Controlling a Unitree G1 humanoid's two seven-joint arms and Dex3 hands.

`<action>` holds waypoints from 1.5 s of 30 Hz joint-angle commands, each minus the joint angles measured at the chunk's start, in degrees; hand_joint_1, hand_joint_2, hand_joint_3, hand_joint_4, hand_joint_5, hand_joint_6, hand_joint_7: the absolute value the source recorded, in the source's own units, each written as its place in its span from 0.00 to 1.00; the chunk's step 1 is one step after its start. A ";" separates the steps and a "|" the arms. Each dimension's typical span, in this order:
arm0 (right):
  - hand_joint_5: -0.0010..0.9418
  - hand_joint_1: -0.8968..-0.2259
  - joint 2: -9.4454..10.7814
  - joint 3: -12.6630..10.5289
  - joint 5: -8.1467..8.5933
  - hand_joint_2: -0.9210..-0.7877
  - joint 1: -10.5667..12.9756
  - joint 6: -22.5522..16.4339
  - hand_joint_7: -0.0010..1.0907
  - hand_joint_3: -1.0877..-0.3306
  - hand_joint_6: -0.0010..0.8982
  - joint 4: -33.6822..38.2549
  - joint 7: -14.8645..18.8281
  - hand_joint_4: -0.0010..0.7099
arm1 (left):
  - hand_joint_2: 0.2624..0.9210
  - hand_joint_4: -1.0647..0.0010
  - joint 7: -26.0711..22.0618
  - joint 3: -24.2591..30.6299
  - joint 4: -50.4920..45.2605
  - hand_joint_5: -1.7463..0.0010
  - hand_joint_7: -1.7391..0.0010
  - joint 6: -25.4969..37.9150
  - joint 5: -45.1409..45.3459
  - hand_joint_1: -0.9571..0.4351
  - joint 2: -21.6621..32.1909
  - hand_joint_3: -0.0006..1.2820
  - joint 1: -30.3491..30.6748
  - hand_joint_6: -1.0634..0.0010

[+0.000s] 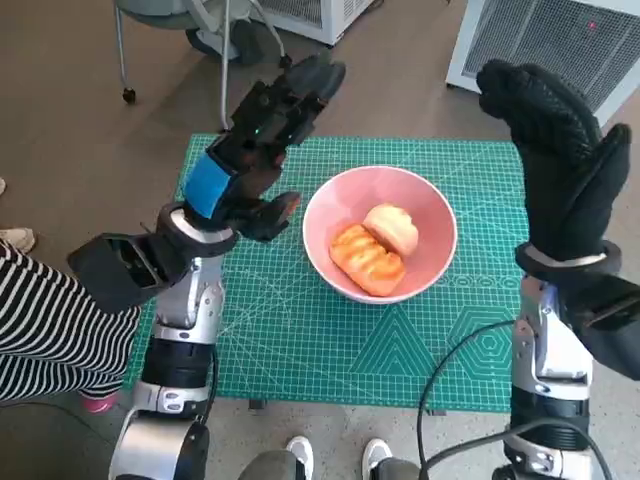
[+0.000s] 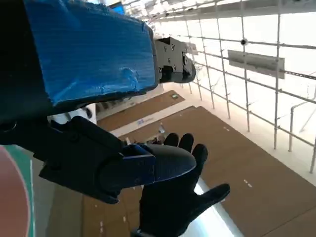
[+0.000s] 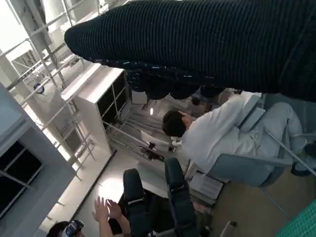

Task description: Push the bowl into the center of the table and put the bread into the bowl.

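Hovering raised, both empty: left hand point(image 1: 262, 140) fingers apart, right hand point(image 1: 565, 160) spread; bread point(image 1: 376, 250) in bowl point(image 1: 432, 205).

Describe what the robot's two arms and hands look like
The left hand is black and blocky, with blue tape across its back and a small green light on top. The right hand wears a black knitted glove. Both forearms are pale silver-grey with black joints, and a black cable loops beside the right forearm.
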 commanded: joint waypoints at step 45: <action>0.01 0.21 1.91 0.22 1.42 0.00 4.38 4.60 0.37 0.58 0.12 -3.94 -0.51 0.26 | 1.00 0.96 1.69 1.09 -2.57 0.93 0.78 1.40 -1.18 0.18 -2.30 0.42 1.87 1.00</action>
